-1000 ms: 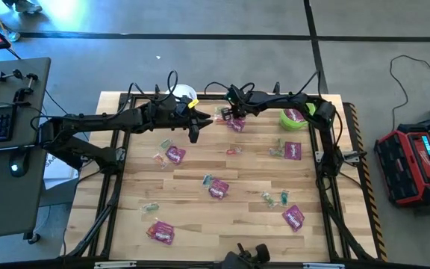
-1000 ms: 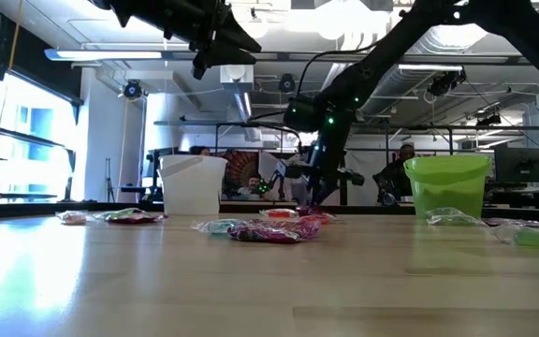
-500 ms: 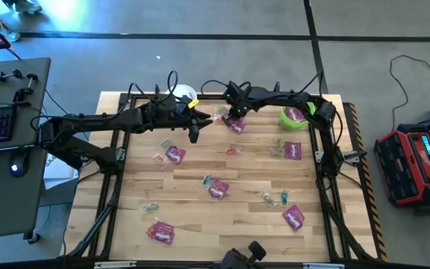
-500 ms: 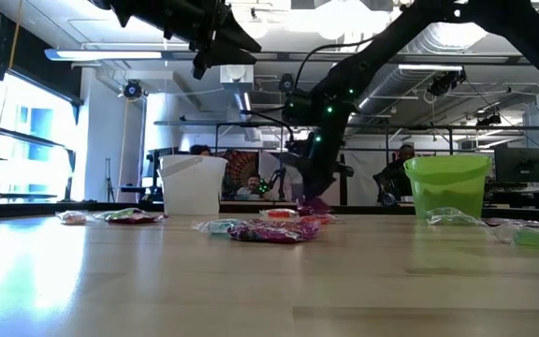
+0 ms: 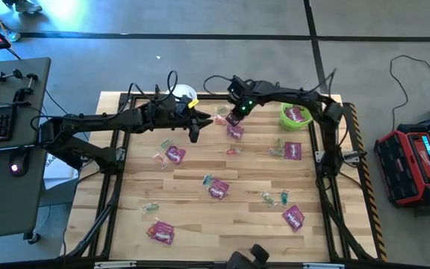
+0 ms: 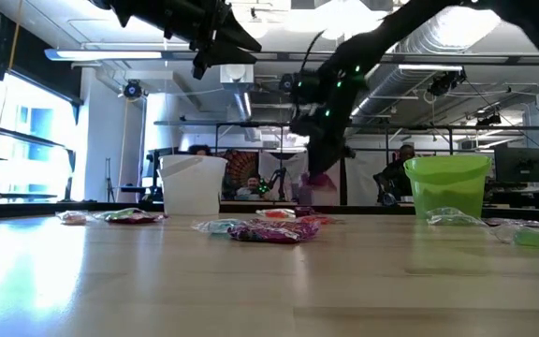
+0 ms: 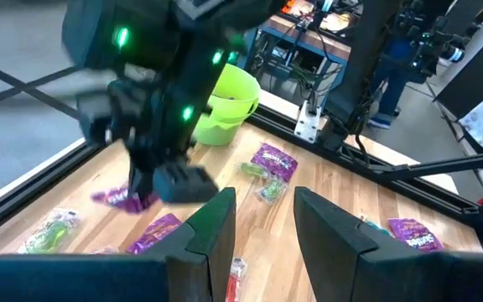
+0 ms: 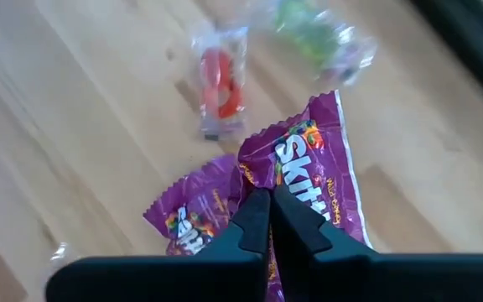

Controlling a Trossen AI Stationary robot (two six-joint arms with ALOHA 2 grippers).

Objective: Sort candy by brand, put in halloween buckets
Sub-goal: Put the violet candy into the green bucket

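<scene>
My right gripper (image 5: 237,116) is shut on a magenta-purple candy packet (image 8: 309,159) and hangs above the table's far middle, between the two buckets. In the low view the packet (image 6: 318,183) dangles clear of the wood. A second purple packet (image 8: 187,222) lies flat on the table under it. The lime green bucket (image 5: 294,117) stands at the far right with a purple packet inside. The white bucket (image 5: 184,93) stands at the far edge, left of centre. My left gripper (image 5: 193,134) is open and empty, held high beside the white bucket. My right gripper pinches the lettered purple packet by an edge near one corner (image 8: 285,172) between its two fingers, coming from above and pointing down. The packet hangs below the fingers, lifted clear of the table.
More purple packets (image 5: 175,155) (image 5: 218,190) (image 5: 293,151) (image 5: 293,217) (image 5: 160,232) and small clear-wrapped pieces (image 5: 233,151) (image 5: 275,198) lie scattered over the wooden top. A dark frame rail (image 5: 319,157) runs round the table. People show in the room behind (image 6: 402,154).
My right gripper has risen from the table with the purple packet, which has gone from lying on the wood to hanging clear. The other purple packet has stayed on the table below.
</scene>
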